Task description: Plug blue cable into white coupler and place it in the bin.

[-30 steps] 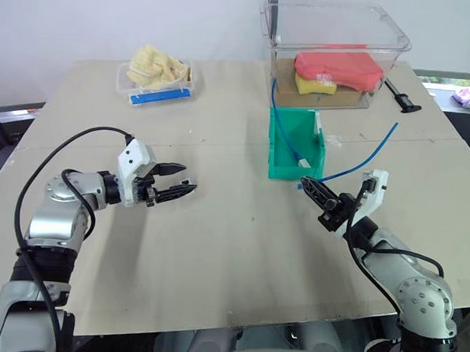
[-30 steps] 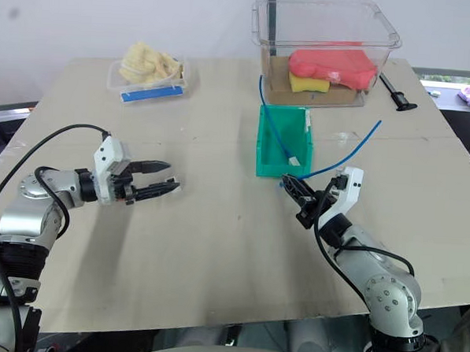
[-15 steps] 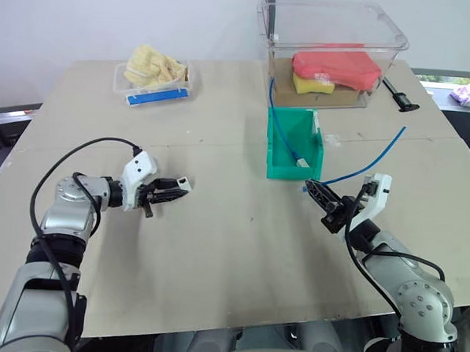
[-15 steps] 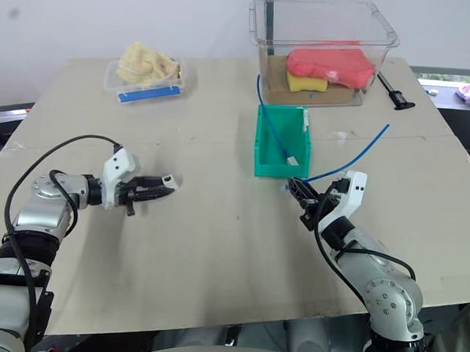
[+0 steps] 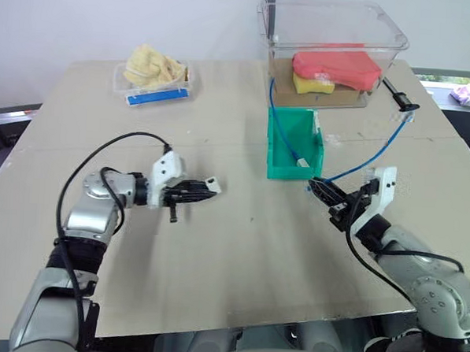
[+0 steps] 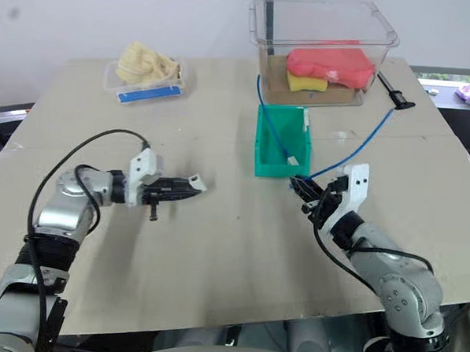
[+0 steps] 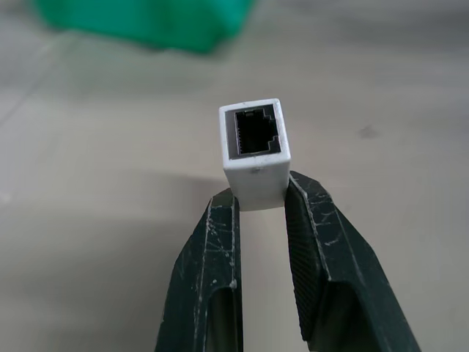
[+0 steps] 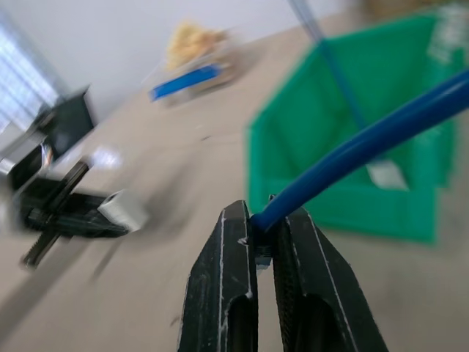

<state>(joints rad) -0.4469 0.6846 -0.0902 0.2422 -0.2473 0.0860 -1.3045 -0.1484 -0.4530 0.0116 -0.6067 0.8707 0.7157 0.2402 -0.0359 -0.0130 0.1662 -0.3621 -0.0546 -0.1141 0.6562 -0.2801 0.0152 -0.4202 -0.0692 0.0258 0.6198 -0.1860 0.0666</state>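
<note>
While both arms hover over the pale wooden surface (image 5: 239, 247), each already holds its piece. The left gripper (image 5: 205, 188) has its fingers (image 7: 220, 242) pinching the tiny white plastic coupler (image 7: 253, 152) by its rear half, the dark socket facing clear. The right gripper (image 5: 322, 189) has its fingers (image 8: 236, 253) pressed onto the thin bright-blue cable (image 8: 366, 143) close to its end; the plug itself is hard to make out. The two are well apart, just in front of the small green plastic bin (image 5: 295, 145), which holds another blue lead. I judge the coupler light, rigid and slick, liable to twist; the cable is limp, so a hold near the plug suits best.
</note>
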